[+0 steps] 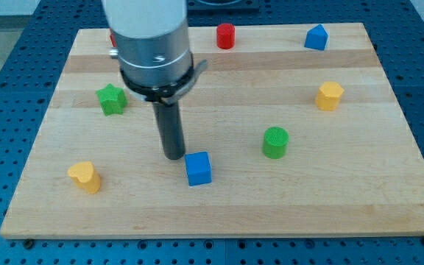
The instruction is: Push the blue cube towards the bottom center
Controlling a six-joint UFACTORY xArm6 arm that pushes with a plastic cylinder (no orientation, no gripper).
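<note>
The blue cube (198, 168) lies on the wooden board (219, 213), a little left of centre and toward the view's bottom. My tip (174, 156) stands just to the upper left of the cube, close to its top left corner, touching or nearly touching it. The rod rises from there to the arm's grey and black body at the view's top left.
A green star block (112, 99) lies at the left. A yellow block (85, 177) is at the lower left. A green cylinder (275, 142) is right of centre. A yellow block (330, 96) is at the right. A red cylinder (226, 35) and a blue block (316, 37) are at the top.
</note>
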